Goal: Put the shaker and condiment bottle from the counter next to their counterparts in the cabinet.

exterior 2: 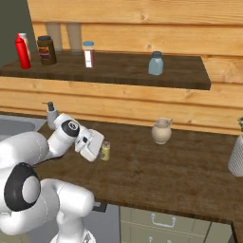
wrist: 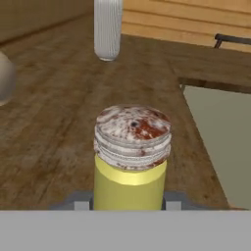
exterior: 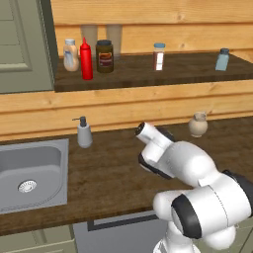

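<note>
The shaker (wrist: pixel 130 152), small and yellow-green with a pale speckled top, stands upright on the counter (exterior 2: pixel 161 166). My gripper (exterior 2: pixel 101 152) is shut on its lower body, one finger on each side (wrist: pixel 128 202). In the right base view the shaker (exterior 2: pixel 105 151) shows just beyond my hand. The condiment bottle (exterior: pixel 86 59), slim and red, stands on the cabinet's dark shelf board (exterior: pixel 148 74) beside the peach bottle (exterior: pixel 71 55). The pale blue shaker (exterior: pixel 222 60) stands far to the right on the same shelf (exterior 2: pixel 155 63). The grey-green cabinet door (exterior: pixel 22 44) is shut at the left.
A dark brown jar (exterior: pixel 105 56) and a white spice jar (exterior: pixel 158 56) share the shelf. On the counter stand a grey soap dispenser (exterior: pixel 84 132), a round tan pot (exterior 2: pixel 162 131) and a ribbed pale vase (exterior 2: pixel 236 154). The steel sink (exterior: pixel 29 173) lies at the left.
</note>
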